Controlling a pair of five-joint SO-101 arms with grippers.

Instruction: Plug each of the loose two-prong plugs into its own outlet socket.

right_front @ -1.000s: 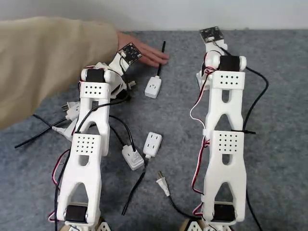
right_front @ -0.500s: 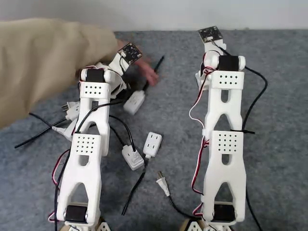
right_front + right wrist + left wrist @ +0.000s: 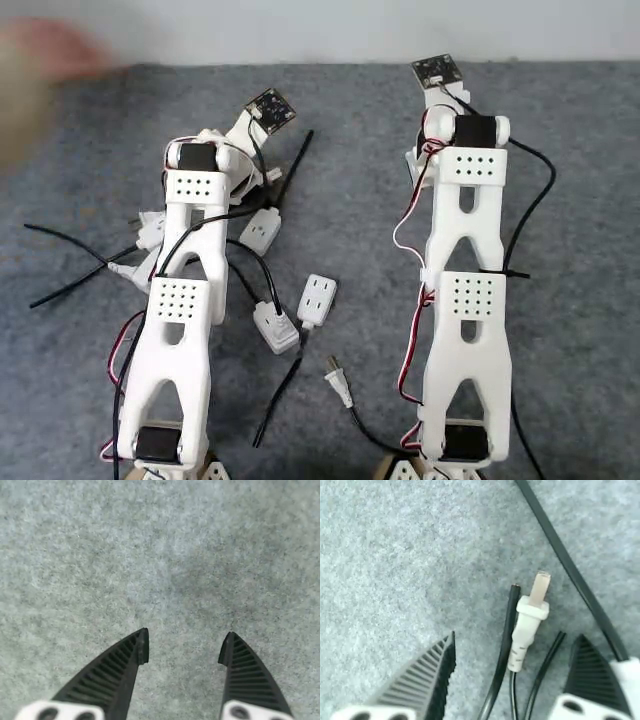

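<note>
My left gripper hangs open just above the carpet. A white two-prong plug lies between its fingers, prongs pointing away, untouched, with black cords beside it. In the high view, one white outlet socket lies by the left arm. A second socket and a third white socket block lie nearer the front. Another loose plug rests between the two arm bases. My right gripper is open over bare grey carpet.
Black cords tangle on the carpet left of the left arm, and a long black cord runs back from the nearest socket. A person's blurred sleeve sits at the far left corner. The right arm stretches straight ahead.
The person's hand dragged a white socket from mid-table toward the left arm, let it go and pulled away to the far left. Neither arm has moved.
</note>
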